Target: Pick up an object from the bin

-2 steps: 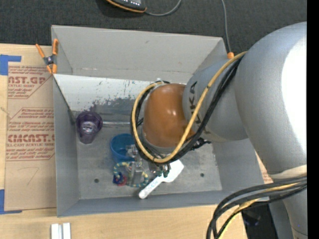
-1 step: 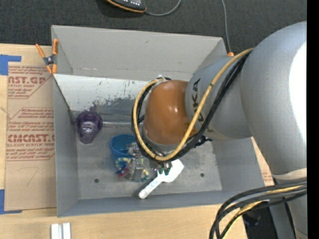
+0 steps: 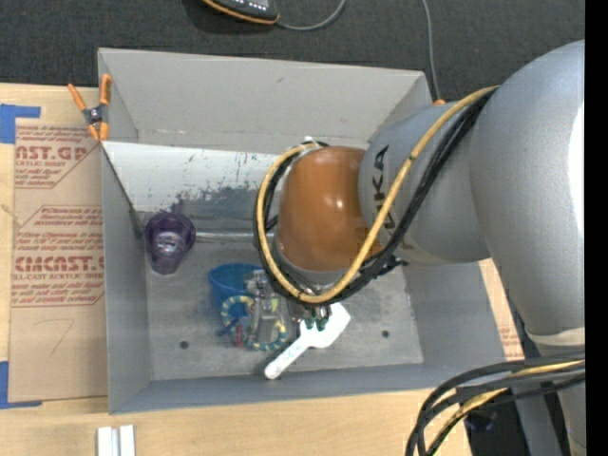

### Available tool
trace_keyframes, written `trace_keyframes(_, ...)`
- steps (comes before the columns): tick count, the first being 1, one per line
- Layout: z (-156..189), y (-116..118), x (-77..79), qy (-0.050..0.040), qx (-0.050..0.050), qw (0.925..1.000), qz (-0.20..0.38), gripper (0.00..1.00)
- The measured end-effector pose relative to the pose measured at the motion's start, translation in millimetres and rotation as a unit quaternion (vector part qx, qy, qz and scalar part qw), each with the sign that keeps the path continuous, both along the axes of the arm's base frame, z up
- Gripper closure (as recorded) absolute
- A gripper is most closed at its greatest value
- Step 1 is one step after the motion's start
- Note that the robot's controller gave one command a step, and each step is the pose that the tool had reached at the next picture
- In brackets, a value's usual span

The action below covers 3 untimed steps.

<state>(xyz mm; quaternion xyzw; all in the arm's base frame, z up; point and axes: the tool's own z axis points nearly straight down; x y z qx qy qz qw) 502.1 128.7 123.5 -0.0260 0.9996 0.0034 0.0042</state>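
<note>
Three things lay heaped at the front middle of the bin point(image 3: 133, 350): a blue cup point(image 3: 226, 280), a multicoloured tangle point(image 3: 255, 323) hard to make out, and a white scoop point(image 3: 306, 342). The orange wrist cover point(image 3: 318, 207) hid most of the gripper point(image 3: 300, 304) just above them, so I cannot tell whether it was spread or pinching.
</note>
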Motion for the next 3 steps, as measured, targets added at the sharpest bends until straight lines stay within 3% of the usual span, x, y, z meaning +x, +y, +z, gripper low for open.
trace_keyframes(3,39.2,0.3,-0.4,0.0005,0.0,1.0,0.0,1.0)
